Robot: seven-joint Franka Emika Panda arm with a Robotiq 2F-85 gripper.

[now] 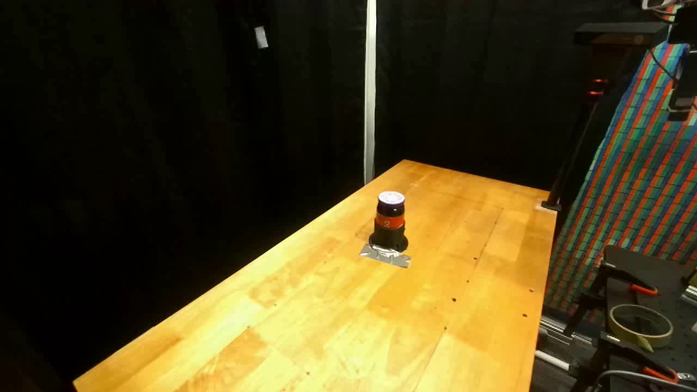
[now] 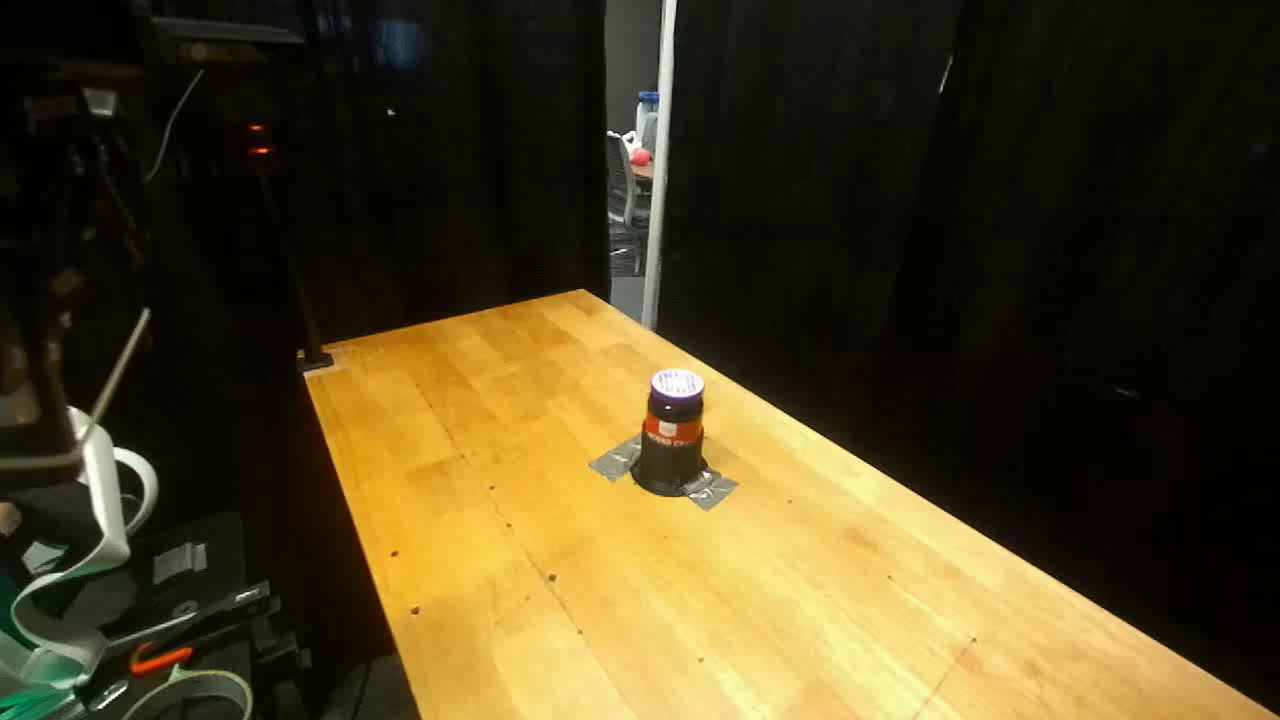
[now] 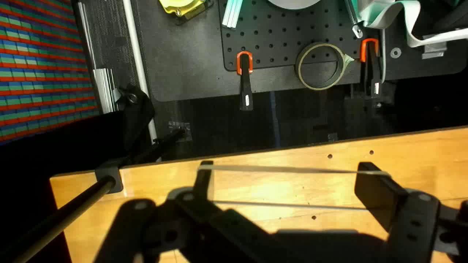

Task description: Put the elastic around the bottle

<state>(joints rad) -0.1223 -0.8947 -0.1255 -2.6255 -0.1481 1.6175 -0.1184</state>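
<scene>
1. Nearest the camera, in the wrist view, note the gripper, entering from the bottom edge and partly out of focus, with its fingers standing wide apart.
2. Find the elastic, thin and pale, looped round both fingers and drawn taut across the gap, showing as two nearly parallel strands.
3. Behind that gap, in the same view, see the brightly lit wooden table.
4. Locate the bottle in both exterior views, standing upright over the table top, with a dark body, a pale printed lid and an orange-red label.
5. Observe a black flanged base at the foot of the bottle; cannot tell the exact boundary between the two.
6. Record, in an exterior view, two pieces of silver-grey tape on the table, touching the base at different sides.
7. Beyond the table edge, in the wrist view, see a black work surface bearing a perforated board, a roll of tape and, at its edge, two black clamps with orange ends.
8. At the table corner, in the same view, note a black pole held in a bracket.
9. At the upper left of that view, see a checked cloth in red, green and blue.
10. In both exterior views, note dark curtains behind the table.
</scene>
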